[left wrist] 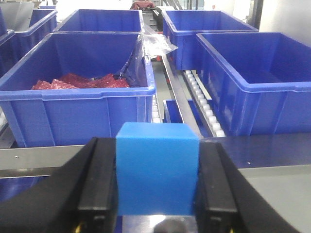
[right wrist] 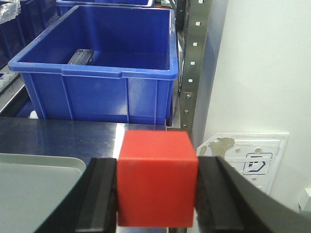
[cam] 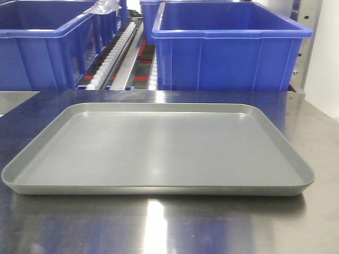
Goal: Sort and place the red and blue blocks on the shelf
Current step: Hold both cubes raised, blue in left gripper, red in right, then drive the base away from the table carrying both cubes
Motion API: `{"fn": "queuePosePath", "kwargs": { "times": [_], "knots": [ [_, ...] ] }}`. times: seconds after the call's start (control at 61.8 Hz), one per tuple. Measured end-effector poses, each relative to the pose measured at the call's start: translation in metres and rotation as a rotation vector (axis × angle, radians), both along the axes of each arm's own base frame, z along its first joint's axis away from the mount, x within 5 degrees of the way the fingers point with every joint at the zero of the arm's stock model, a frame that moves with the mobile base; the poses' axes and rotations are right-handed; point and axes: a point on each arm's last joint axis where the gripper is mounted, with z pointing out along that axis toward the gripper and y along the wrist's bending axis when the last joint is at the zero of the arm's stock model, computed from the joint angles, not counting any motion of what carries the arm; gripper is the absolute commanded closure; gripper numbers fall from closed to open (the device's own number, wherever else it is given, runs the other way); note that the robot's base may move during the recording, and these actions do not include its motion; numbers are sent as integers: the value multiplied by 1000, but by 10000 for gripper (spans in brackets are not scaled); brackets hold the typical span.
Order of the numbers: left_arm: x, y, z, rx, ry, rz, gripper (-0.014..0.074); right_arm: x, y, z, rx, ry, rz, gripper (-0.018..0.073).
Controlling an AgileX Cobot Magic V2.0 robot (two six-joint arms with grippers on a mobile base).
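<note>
The blue block [left wrist: 157, 167] and the red block [right wrist: 156, 177] are plain matte cubes, sharp-edged and unmarked. The blue one is clamped between the left jaws and the red one between the right jaws, each with its side faces pressed against both black jaws and its top rising above them. Both wrists are level, facing blue bins [left wrist: 77, 116] beyond the jaws, with the grey tray [right wrist: 34, 187] lying low to the left of the right jaws.
</note>
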Motion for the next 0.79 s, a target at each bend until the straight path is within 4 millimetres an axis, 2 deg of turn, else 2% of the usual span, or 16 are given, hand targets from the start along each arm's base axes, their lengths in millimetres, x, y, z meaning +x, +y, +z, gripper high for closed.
{"fn": "queuePosePath", "kwargs": {
  "times": [0.793],
  "knots": [
    [0, 0, -1, 6, 12, -2, 471, 0, 0, 0, 0, 0, 0, 511]
  ]
}}
